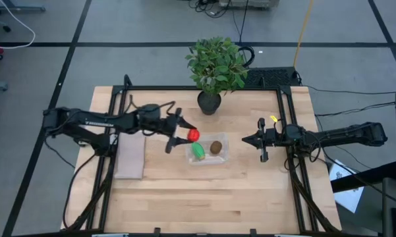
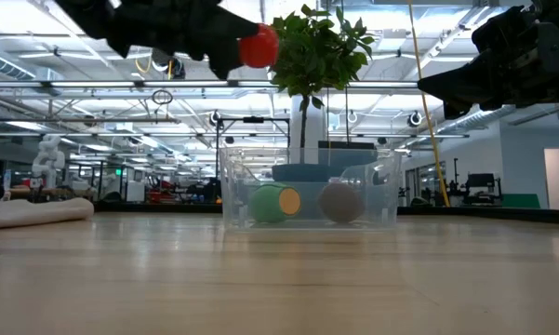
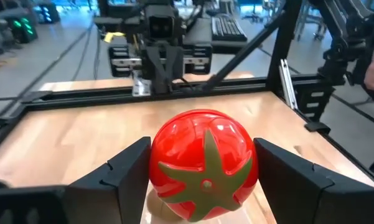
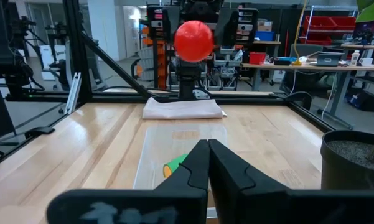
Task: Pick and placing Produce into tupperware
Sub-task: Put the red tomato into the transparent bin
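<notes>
The clear tupperware (image 1: 207,150) stands on the table's middle, with the green oblong piece (image 1: 198,151) and the brown kiwi (image 1: 215,147) lying inside it side by side. My left gripper (image 1: 186,135) holds the red tomato (image 1: 194,135), high in the air by the container's far left corner. In the low view the tomato (image 2: 258,46) hangs well above the tupperware (image 2: 307,191). My right gripper (image 1: 259,140) waits to the container's right, shut and empty, pointing at it (image 4: 183,155). My left gripper pinches the red tomato between its two fingers (image 3: 134,174), one on each side of its round body (image 3: 158,168). The fingers come in about level from the table's left. The tomato's green star-shaped calyx (image 3: 205,171) faces back toward the wrist. It is lifted clear of table and container.
A potted leafy plant (image 1: 216,66) stands at the far edge, behind the container. A pale grey-white flat pad (image 1: 130,156) lies on the table under my left arm. Black frame rails (image 1: 291,131) run along the table's left and right sides. Bare wood lies toward the near edge.
</notes>
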